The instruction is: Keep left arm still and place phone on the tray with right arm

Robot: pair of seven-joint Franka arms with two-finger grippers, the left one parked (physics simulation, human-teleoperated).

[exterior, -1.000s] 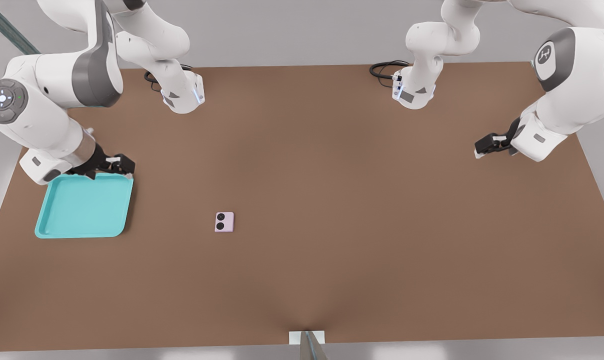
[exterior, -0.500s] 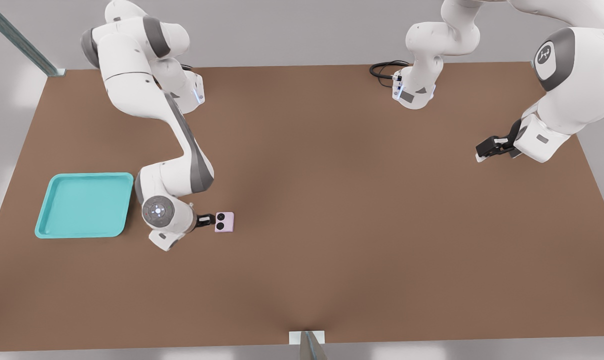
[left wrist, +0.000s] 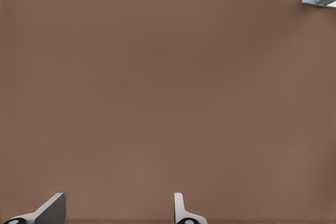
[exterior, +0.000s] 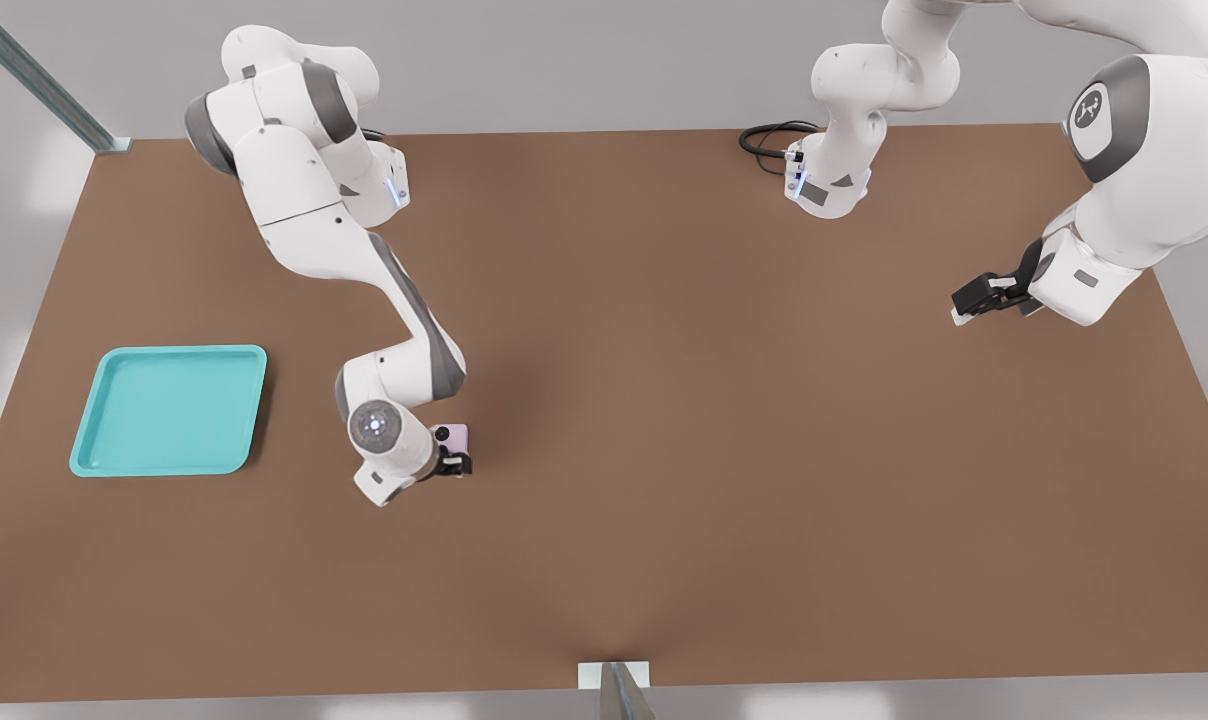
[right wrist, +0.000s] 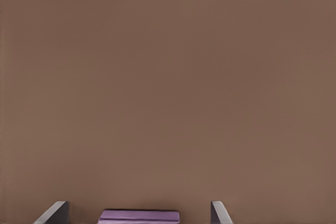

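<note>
Over the brown desk (exterior: 724, 420), the pincer (exterior: 452, 462) is spread around the phone (exterior: 456, 435); tray (exterior: 169, 410) lies near the left edge.

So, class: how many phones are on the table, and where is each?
1. The phone lies on the brown table, to the front view's right of the tray, between the open fingers of the right arm's pincer.

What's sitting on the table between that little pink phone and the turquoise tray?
In the front view, only the right arm's wrist and gripper, which sits over the phone; otherwise bare brown table up to the tray.
</note>
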